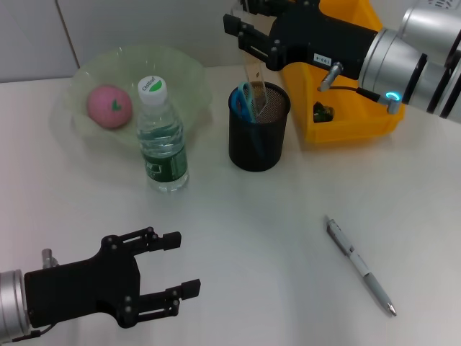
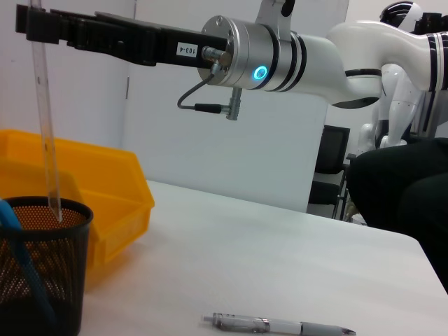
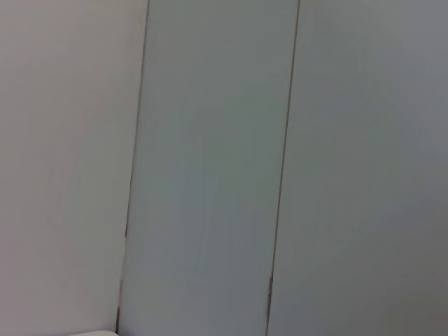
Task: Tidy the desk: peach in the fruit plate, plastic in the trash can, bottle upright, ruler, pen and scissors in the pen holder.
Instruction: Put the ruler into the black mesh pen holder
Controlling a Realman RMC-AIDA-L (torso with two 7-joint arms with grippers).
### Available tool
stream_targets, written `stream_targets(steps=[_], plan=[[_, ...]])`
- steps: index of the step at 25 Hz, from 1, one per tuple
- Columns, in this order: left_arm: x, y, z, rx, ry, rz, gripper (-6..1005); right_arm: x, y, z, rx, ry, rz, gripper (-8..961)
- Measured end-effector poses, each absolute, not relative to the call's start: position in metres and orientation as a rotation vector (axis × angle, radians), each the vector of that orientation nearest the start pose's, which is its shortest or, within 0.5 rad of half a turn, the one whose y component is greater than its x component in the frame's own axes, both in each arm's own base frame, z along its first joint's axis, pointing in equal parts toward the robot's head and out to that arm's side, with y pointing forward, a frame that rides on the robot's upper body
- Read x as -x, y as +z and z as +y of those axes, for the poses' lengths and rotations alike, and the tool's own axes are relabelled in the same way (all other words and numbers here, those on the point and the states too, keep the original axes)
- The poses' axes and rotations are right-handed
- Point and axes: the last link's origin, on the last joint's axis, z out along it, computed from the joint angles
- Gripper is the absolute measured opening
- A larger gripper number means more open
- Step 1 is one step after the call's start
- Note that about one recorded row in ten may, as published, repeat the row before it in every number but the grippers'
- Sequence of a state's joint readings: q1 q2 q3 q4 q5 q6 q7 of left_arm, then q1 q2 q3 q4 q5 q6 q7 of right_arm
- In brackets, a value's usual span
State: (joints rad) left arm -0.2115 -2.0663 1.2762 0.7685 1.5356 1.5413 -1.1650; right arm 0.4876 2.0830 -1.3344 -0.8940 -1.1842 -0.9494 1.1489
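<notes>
My right gripper (image 1: 243, 34) hangs above the black mesh pen holder (image 1: 258, 137), shut on a clear ruler (image 2: 45, 140) whose lower end is inside the holder. Blue-handled scissors (image 1: 245, 101) stand in the holder. The pink peach (image 1: 109, 106) lies in the green fruit plate (image 1: 187, 72). The water bottle (image 1: 161, 137) stands upright in front of the plate. A silver pen (image 1: 359, 265) lies on the table at the front right; it also shows in the left wrist view (image 2: 280, 325). My left gripper (image 1: 186, 264) is open and empty at the front left.
A yellow bin (image 1: 353, 122) stands behind and to the right of the holder, with a small dark crumpled piece (image 1: 322, 112) inside. The right arm (image 1: 403, 58) reaches over the bin. The right wrist view shows only a wall.
</notes>
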Motion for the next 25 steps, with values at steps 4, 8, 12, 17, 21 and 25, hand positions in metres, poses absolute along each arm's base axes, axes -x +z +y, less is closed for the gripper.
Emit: stream_targets(steps=[4,8,12,17,21,25], plan=[[0.2671,-0.0349,0.2490,2.826,-0.840,-0.389,755,-0.1638,0.0019,0.3983,2.310,0.862,0.197,377],[0.2672,-0.0349,0.2489,2.826,-0.840,-0.390,755,-0.1639,0.0018,0.3983,2.311,0.861,0.197,377],[0.2674,-0.0349,0.2486,2.826,-0.839,-0.391,755,-0.1639,0.0017,0.3984,2.311,0.861,0.196,377],[0.2679,-0.0349,0.2481,2.825,-0.839,-0.394,755,-0.1639,0.0018,0.3984,2.311,0.860,0.195,377],[0.2682,-0.0349,0.2476,2.825,-0.839,-0.396,754,-0.1644,0.0010,0.3982,2.313,0.859,0.198,377],[0.2682,-0.0349,0.2476,2.825,-0.840,-0.396,754,-0.1646,-0.0010,0.3989,2.318,0.857,0.202,377]])
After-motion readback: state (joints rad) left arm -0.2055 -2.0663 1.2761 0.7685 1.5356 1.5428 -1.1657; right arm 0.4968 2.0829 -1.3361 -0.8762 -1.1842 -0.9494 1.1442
